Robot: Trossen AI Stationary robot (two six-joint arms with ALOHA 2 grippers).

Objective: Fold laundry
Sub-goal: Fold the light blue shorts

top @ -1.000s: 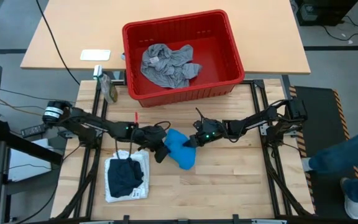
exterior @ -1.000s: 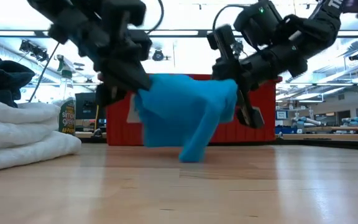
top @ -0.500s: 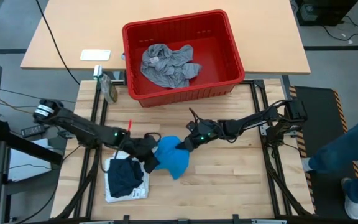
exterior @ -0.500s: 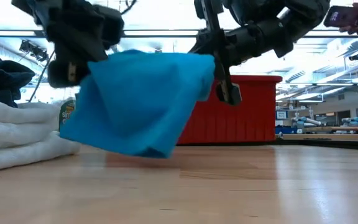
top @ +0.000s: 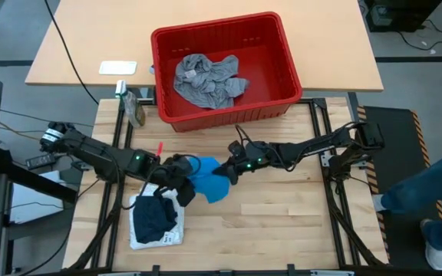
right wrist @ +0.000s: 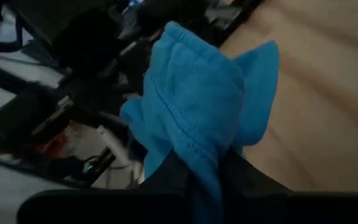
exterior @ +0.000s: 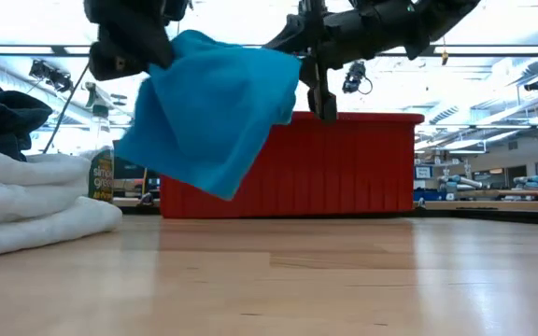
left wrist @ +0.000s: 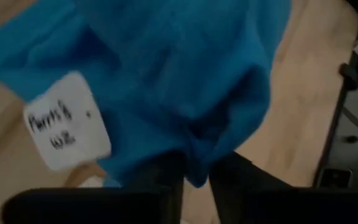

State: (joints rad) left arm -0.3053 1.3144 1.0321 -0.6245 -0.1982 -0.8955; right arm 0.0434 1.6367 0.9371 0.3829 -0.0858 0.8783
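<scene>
A bright blue garment (exterior: 208,112) hangs between my two grippers, clear of the wooden table (top: 282,222). My left gripper (top: 183,186) is shut on its upper left corner and my right gripper (top: 225,170) is shut on its upper right corner. A white name label (left wrist: 67,127) is sewn on the blue cloth near the left fingers. A grey garment (top: 206,80) lies crumpled in the red basket (top: 282,69). A navy garment (top: 154,217) rests on a folded white one (top: 173,201) at the near left. My left gripper pinches a bunched edge of the blue garment (left wrist: 194,165) between its two fingers, slanting down from the table's left. The cloth hangs slack below, off the table. My right gripper pinches a hemmed, folded edge of the garment (right wrist: 204,168) between its two fingers, coming nearly level from the table's right. Several layers are gathered there, and the cloth droops away from the fingers.
The red basket stands at the far edge of the work table. A green spray bottle (top: 135,110) stands at the far left. The folded stack (exterior: 26,205) fills the near left. Bare wood lies to the near right. A person (top: 428,192) stands beyond the right edge.
Both grippers have risen and gone toward the table's left edge with the blue garment. Its lower end, which touched the wood a second ago, is lifted clear and the cloth now hangs spread between them.
</scene>
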